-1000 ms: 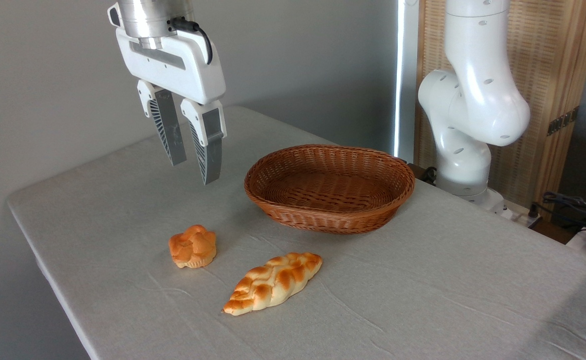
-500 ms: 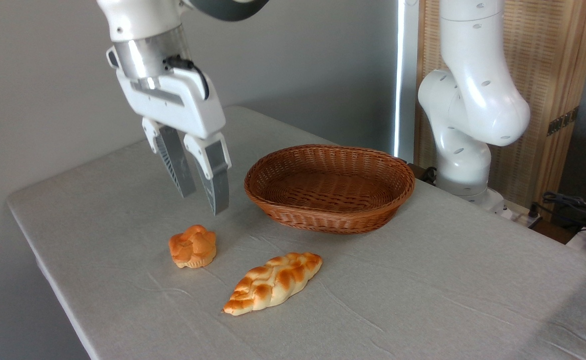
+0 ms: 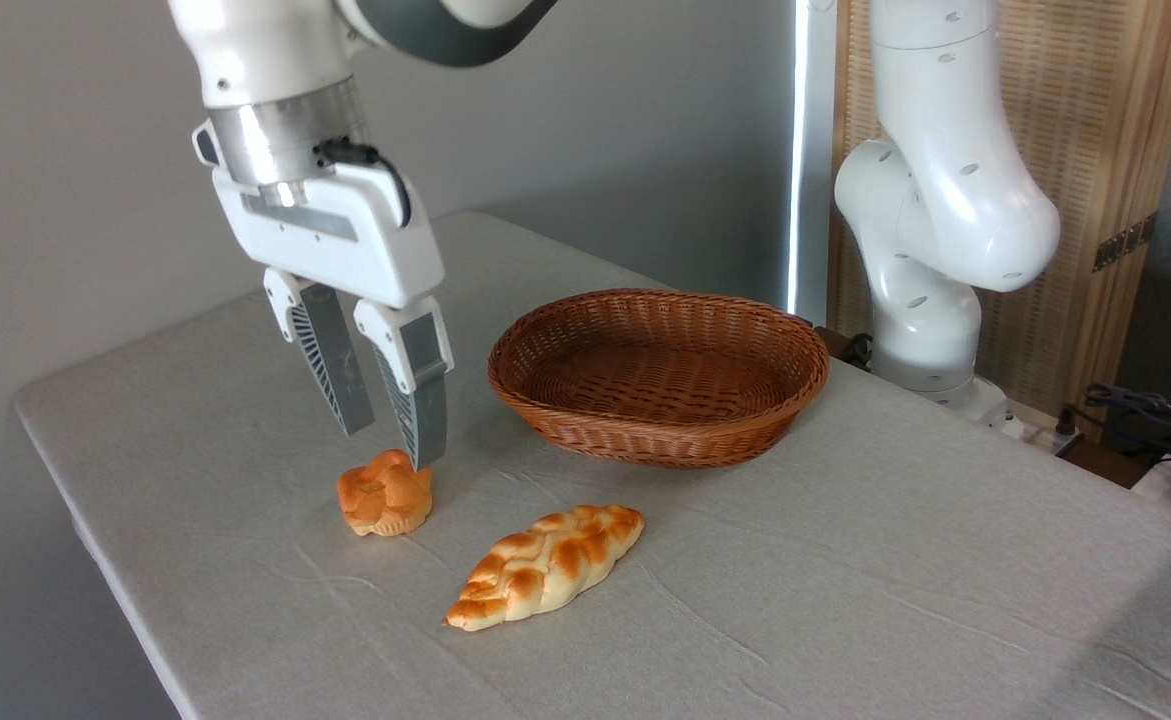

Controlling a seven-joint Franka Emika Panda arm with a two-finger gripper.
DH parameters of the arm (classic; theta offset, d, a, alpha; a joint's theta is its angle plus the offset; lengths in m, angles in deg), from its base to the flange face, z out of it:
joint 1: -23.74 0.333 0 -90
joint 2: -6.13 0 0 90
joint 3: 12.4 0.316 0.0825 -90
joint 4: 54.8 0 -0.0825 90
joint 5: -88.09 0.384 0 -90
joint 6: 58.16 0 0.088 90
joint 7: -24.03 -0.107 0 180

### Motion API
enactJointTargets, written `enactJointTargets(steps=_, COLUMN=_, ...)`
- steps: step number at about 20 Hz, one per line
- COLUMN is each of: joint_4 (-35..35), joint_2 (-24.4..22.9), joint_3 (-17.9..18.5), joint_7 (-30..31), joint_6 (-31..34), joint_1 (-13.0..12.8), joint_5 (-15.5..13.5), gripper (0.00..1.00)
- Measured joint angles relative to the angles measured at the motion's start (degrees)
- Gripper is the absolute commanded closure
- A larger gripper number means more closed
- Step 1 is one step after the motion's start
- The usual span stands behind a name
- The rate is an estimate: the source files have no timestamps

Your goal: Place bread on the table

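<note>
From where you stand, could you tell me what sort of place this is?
Probably a robot lab or test room: a cloth-covered table, the arm's base mounted beside it, cables at right, and bread laid out as props.

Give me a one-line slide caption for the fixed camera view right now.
Open gripper poised just above the round bun; braided bread lies on the table before the empty basket.

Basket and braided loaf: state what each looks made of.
Basket: woven wicker or rattan, glossy reddish-brown, with visible strands and a plaited rim. Braided loaf: looks like baked bread, but its smooth, slightly shiny surface and even orange patches suggest foam or plastic imitation; not certain.
</note>
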Motion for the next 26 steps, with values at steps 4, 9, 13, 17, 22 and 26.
enactJointTargets(steps=4, joint_4=0.0, joint_2=-0.4, joint_3=-0.1, joint_7=0.0, joint_6=0.3, joint_1=0.1, joint_5=-0.3, gripper=0.0)
enactJointTargets(steps=9, joint_4=-0.4, joint_2=-1.5, joint_3=-0.2, joint_7=0.1, joint_6=0.3, joint_1=1.5, joint_5=-2.3, gripper=0.0)
enactJointTargets(steps=13, joint_4=-0.5, joint_2=-4.8, joint_3=-3.5, joint_7=-1.1, joint_6=2.5, joint_1=7.8, joint_5=-5.3, gripper=0.0)
enactJointTargets(steps=17, joint_4=-0.5, joint_2=-5.7, joint_3=-4.8, joint_7=-4.0, joint_6=4.6, joint_1=9.0, joint_5=-6.0, gripper=0.0)
enactJointTargets(steps=22, joint_4=-0.1, joint_2=-5.8, joint_3=-6.3, joint_7=-4.4, joint_6=7.0, joint_1=9.0, joint_5=-6.0, gripper=0.0)
enactJointTargets(steps=26, joint_4=2.5, joint_2=-7.6, joint_3=-6.4, joint_7=-4.5, joint_6=7.1, joint_1=9.0, joint_5=-6.0, gripper=0.0)
